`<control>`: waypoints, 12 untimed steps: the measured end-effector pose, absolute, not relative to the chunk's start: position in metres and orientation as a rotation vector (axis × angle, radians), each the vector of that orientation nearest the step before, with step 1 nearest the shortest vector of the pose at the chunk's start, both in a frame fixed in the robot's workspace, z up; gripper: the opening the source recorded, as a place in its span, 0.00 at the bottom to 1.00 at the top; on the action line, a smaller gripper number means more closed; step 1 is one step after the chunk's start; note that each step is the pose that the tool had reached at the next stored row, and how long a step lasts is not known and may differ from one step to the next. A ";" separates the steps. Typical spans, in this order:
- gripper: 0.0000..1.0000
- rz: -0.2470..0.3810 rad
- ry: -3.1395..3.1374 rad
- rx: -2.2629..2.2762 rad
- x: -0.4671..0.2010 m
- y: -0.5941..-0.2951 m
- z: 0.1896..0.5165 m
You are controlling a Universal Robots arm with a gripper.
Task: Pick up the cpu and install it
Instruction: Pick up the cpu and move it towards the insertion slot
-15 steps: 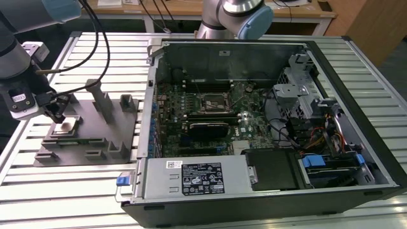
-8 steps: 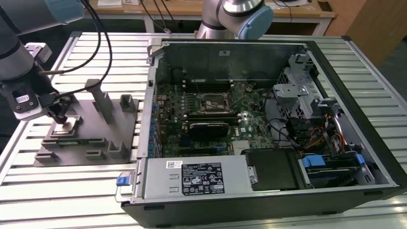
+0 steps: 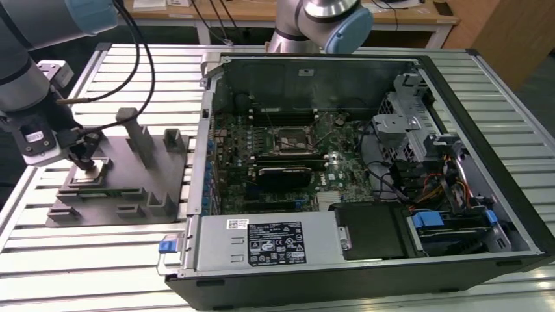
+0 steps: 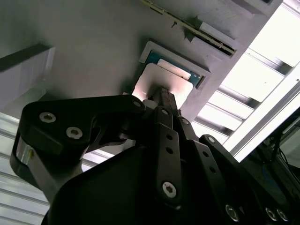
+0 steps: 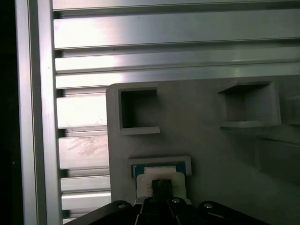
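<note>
Tool point(image 3: 83, 159) is tip-down over the small flat square cpu with a silvery-white metal top point(image 3: 93, 171). The cpu lies directly beneath the tool in its pocket of the grey plastic fixture plate point(image 3: 121, 198), on the slatted aluminium counter point(image 3: 87, 260). The tool is closed. The black-framed square socket point(image 3: 290, 138) in the open black computer case point(image 3: 485, 84) lies well away from the tool, toward the exterior view's right. Judged early: the cpu is not yet lifted, so pick-up and install both remain.

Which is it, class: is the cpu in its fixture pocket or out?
In: the cpu lies flat inside the raised pocket of the grey fixture, pincer right over it.
</note>
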State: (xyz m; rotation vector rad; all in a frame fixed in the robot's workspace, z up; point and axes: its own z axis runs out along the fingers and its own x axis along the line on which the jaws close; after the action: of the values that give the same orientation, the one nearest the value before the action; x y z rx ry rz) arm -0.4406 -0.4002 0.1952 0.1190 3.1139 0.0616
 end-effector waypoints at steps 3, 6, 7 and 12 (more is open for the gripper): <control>0.11 0.061 3.114 0.119 -0.440 -0.401 0.195; 0.11 0.061 3.114 0.119 -0.440 -0.402 0.195; 0.11 0.061 3.114 0.119 -0.440 -0.402 0.195; 0.17 0.061 3.114 0.119 -0.440 -0.402 0.195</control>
State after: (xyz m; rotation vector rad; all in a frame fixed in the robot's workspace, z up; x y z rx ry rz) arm -0.4400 -0.4017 0.1946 0.1190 3.1139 0.0607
